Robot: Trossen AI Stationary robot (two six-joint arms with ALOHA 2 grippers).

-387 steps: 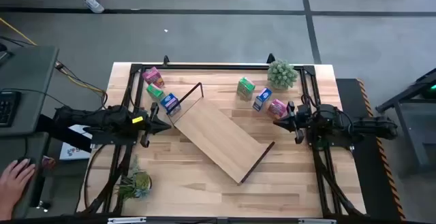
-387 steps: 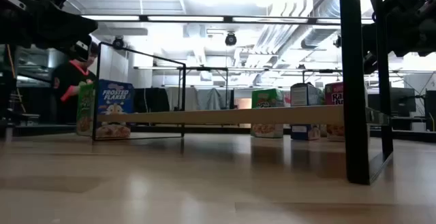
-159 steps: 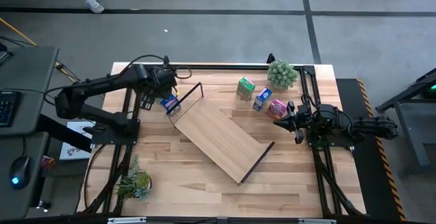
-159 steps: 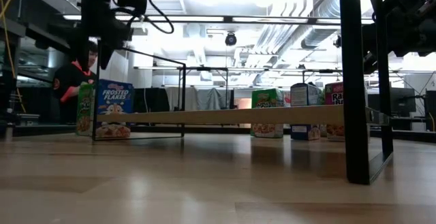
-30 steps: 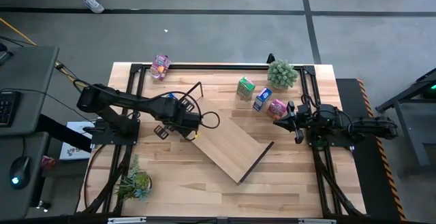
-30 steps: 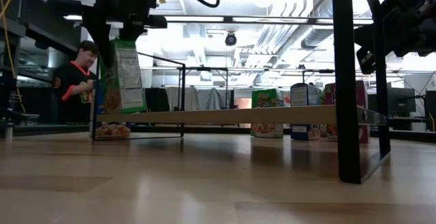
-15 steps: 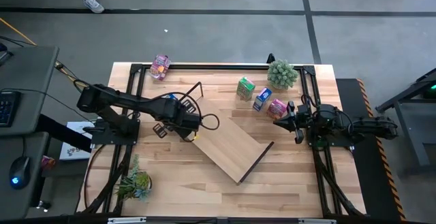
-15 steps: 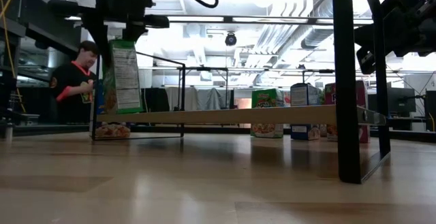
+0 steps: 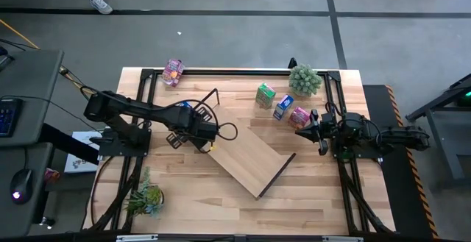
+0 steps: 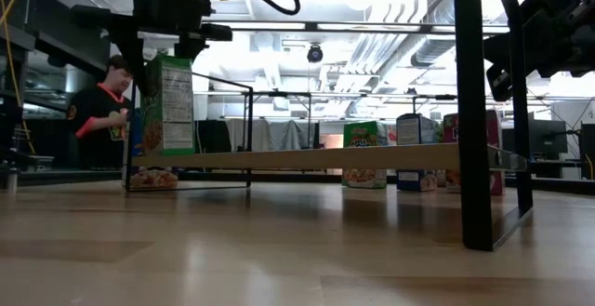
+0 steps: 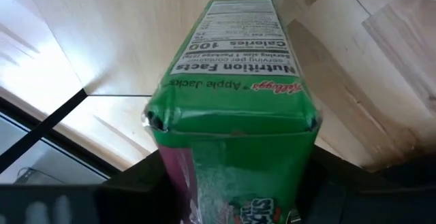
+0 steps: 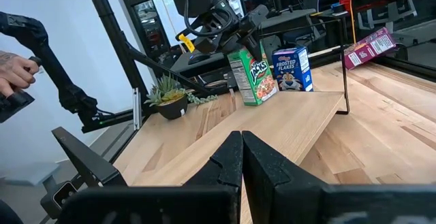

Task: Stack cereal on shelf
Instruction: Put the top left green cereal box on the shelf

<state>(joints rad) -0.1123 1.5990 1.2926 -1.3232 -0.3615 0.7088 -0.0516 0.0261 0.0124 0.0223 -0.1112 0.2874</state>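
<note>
On the slatted table [image 9: 221,212], the green box [image 10: 167,104] now stands upright on the shelf [image 9: 243,152]. Your left pincer [image 9: 208,142], directly above the box, still holds it between its fingers. Your right pincer [image 9: 300,132] waits clenched by the table's edge.

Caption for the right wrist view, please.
Shut right gripper faces the shelf, where the left gripper stands a green cereal box beside a blue one.

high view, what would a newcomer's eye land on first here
The long shelf lying slantwise mid-table, with the left pincer over its far-left end above an upright green box standing on the board. Next, three boxes clustered by a plant at the far right, near the waiting right pincer.
</note>
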